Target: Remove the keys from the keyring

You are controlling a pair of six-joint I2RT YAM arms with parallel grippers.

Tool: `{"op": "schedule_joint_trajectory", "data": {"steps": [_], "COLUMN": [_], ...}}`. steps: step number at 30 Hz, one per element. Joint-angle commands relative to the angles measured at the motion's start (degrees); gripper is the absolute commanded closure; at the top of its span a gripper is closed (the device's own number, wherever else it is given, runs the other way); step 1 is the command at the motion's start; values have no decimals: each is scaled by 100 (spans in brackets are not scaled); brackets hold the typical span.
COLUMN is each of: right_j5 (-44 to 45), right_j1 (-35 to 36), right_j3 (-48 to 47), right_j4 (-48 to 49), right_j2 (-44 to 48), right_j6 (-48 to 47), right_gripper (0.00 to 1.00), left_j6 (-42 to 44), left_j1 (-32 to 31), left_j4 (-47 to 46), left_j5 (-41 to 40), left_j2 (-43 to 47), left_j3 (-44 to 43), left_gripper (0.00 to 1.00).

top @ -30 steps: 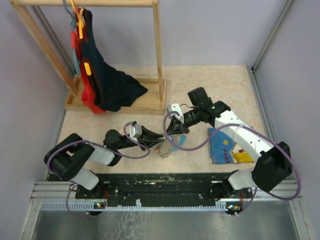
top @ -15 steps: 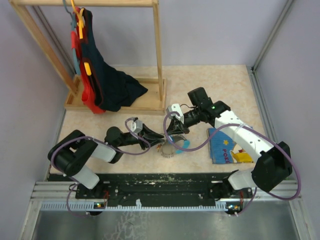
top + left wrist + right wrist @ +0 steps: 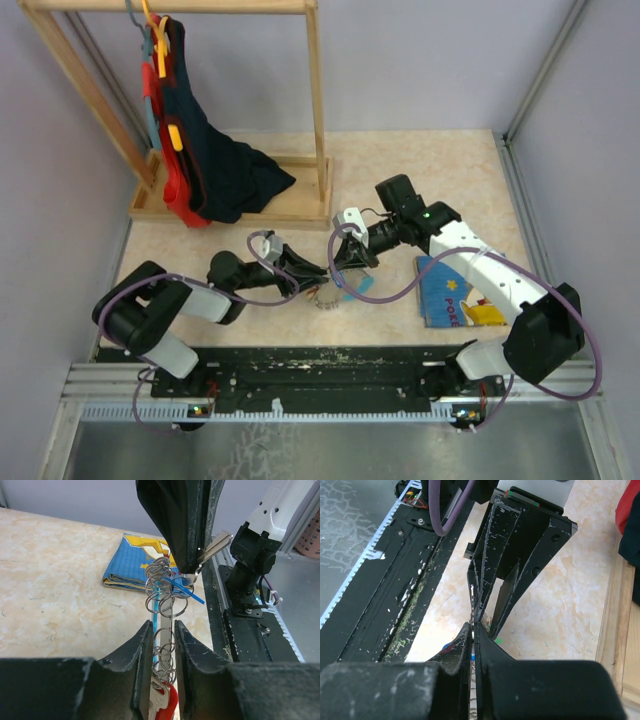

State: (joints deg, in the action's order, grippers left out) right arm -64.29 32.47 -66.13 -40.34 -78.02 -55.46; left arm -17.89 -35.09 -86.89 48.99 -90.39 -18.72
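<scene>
Both arms are reaching toward each other; the left gripper is clamping partway closed, the right gripper pinching fully closed.

From overhead I can't tell the keys from the keyring, both too small to make out, while my left wrist view cuts the red key off at its bottom edge and the right claw hides the keyring's top end and part of the book.
</scene>
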Motion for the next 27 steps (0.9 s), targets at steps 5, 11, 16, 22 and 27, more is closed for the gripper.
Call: {"op": "schedule_joint_trajectory", "data": {"steps": [5, 11, 16, 22, 27], "right_j5": [-485, -514, -507, -523, -521], "right_j1": [-48, -47, -48, -48, -48], "right_j3": [-247, -234, -243, -249, -243], "right_j4": [44, 35, 22, 15, 17], "right_j2": [182, 175, 182, 191, 186], "right_j6": [-195, -224, -228, -242, -242], "right_gripper": [100, 100, 100, 100, 100], "left_j6": [-274, -521, -663, -631, -752], "left_j1": [29, 24, 29, 29, 29], "left_j4": [-1568, -1568, -1568, -1568, -1568], "left_j5": [187, 520, 757, 769, 777], "left_j2": [51, -7, 21, -26, -105], "left_j3": [-152, -434, -480, -365, -443], "left_gripper": [70, 70, 70, 70, 71]}}
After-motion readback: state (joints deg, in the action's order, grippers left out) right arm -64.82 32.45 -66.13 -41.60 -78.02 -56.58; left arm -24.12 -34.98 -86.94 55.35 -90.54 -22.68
